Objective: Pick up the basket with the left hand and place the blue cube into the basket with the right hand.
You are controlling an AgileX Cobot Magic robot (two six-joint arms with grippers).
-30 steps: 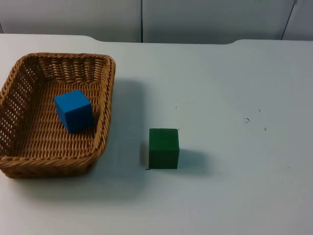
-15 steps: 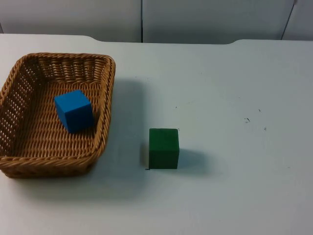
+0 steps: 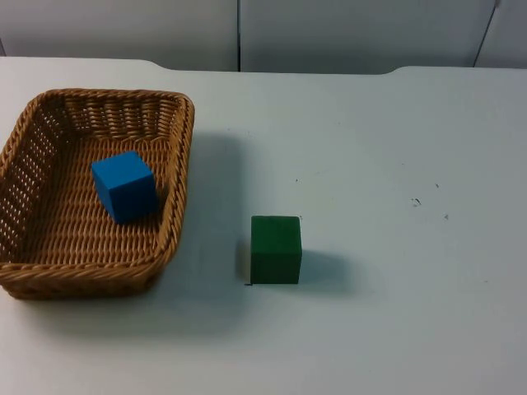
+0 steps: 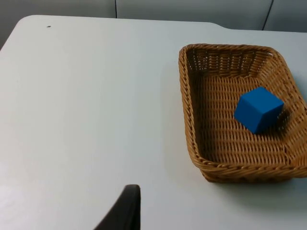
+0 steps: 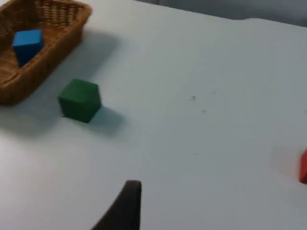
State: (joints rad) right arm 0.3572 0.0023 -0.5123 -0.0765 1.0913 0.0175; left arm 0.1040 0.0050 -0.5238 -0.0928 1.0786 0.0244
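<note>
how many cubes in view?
3: blue cube inside the basket, green cube on the table beside it, red one cut by the right wrist view's edge. More may lie out of frame.

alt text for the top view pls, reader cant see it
A blue cube lies inside a brown wicker basket that sits on the white table, toward the left side. A green cube stands alone on the table to the basket's right, apart from it, and a grey partition wall closes the far edge.

green cube (image 3: 276, 248) on white table (image 3: 395, 164)
</note>
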